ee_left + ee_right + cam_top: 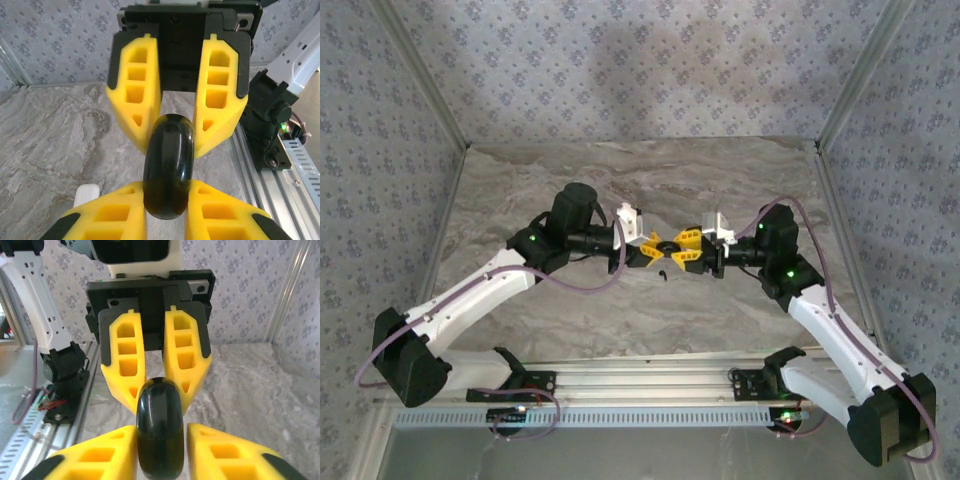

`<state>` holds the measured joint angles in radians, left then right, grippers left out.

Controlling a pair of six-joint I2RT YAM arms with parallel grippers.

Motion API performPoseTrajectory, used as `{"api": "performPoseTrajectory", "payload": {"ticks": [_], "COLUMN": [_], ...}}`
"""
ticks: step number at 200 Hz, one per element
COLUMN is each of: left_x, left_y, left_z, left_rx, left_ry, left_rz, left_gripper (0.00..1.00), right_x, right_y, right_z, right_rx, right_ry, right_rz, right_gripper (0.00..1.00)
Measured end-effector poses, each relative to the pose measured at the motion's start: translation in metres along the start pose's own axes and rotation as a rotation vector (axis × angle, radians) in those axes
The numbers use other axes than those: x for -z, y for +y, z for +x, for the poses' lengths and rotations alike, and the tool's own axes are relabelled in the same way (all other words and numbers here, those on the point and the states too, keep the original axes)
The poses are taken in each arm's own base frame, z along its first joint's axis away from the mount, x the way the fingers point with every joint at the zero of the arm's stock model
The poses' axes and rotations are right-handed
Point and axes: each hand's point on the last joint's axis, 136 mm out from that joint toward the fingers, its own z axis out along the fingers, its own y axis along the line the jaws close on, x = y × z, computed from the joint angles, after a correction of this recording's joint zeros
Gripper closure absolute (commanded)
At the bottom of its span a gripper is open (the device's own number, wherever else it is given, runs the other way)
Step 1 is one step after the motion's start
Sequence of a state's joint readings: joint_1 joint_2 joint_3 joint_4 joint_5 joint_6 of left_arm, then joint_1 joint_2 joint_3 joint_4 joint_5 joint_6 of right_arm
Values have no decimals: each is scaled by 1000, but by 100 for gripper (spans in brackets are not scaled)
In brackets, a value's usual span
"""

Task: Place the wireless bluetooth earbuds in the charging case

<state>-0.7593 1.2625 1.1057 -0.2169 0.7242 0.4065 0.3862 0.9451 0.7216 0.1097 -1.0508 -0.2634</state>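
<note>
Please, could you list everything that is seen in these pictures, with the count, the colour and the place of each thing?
table: one, grey marble pattern, under everything
walls: grey floral pattern, around the table
rail: one, silver, at the table's near edge
black charging case: one, glossy black, above the table's middle, clamped by the left gripper
small white object: one, white, on the table; what it is I cannot tell
left gripper: one, yellow fingers, shut on the case
right gripper: one, yellow fingers, opening around the case
</note>
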Motion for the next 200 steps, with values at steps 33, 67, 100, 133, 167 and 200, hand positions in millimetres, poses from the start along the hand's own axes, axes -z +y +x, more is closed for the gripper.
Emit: {"api": "performPoseTrajectory", "payload": {"ticks": [33,67,100,133,167,200], "left_x": [7,13,11,9,8,8], "left_y": [5,6,4,3,0,-1], "left_z": [13,24,42,49,50,47], "left_rx": [-43,-105,-107,-97,-97,-102], "left_ry": [148,296,394,433,437,432], "left_rz": [-49,-76,-61,-55,-45,-44], "left_gripper": [81,81,81,81,81,81], "right_x": [3,5,-6,-19,-30,-36], "right_y": [-5,-6,0,1,-1,-2], "right_z": [10,4,12,28,36,44], "right_rx": [-10,25,36,14,12,2], "right_ry": [86,158,213,266,291,309], "right_rz": [49,82,50,12,-13,-30], "right_gripper": [53,51,50,49,50,57]}}
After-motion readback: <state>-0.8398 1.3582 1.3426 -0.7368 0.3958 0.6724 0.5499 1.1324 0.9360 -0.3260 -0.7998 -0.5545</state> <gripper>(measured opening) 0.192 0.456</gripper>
